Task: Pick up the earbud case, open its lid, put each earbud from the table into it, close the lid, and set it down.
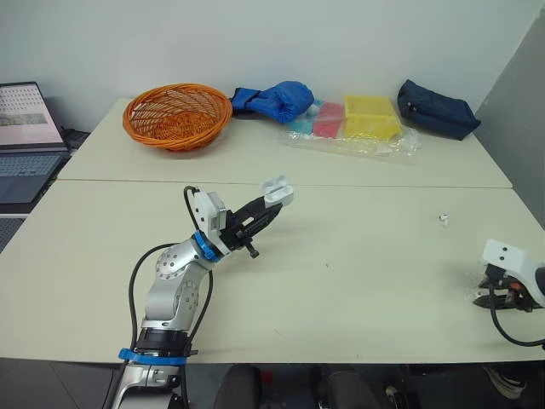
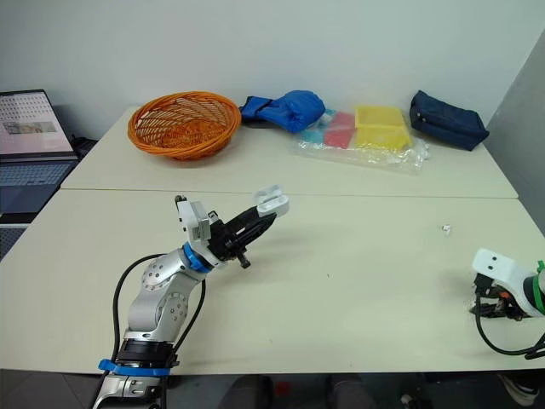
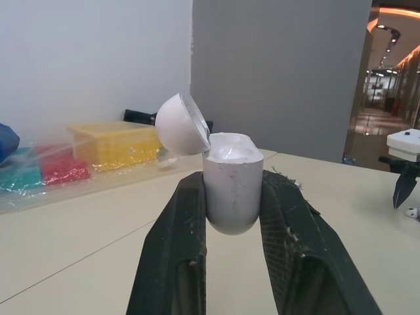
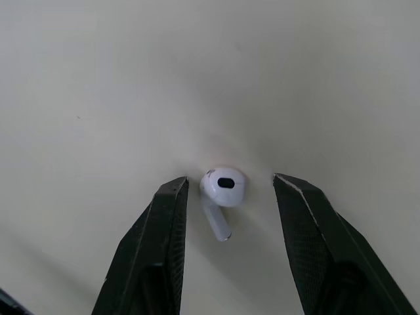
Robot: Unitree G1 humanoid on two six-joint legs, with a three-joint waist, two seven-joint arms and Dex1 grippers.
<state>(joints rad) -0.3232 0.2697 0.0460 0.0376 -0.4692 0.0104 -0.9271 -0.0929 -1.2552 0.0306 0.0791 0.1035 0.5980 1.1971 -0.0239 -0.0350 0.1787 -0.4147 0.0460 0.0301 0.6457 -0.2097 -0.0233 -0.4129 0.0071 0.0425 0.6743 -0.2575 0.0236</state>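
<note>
The left gripper (image 1: 273,204) holds the small white glossy earbud case (image 3: 230,190) in the air over the cream worktop (image 1: 358,264). It is in front of the orange woven wicker basket (image 1: 177,115), nearer the robot and a little to the basket's right. The two black fingers (image 3: 172,249) are closed on the case's lower body from both sides. The case stands upright between them, and its rounded lid (image 3: 180,123) is swung open on the hinge.

Far to the right of the basket, at the worktop's near right edge, the right gripper (image 4: 230,181) is lowered to the surface. Its fingers (image 4: 157,243) are spread apart, one on each side of a white earbud (image 4: 224,188) that lies on the worktop between them, touched by neither.

A second small white piece (image 1: 443,219) lies on the worktop well to the right of the basket; it is too small to tell what it is.

Just right of the basket sits a crumpled blue cloth bundle (image 1: 274,100). Further right is a clear plastic bag of yellow, red and teal boxes (image 1: 353,121), then a dark navy zip pouch (image 1: 436,108). An open laptop (image 1: 25,136) stands to the basket's left.
</note>
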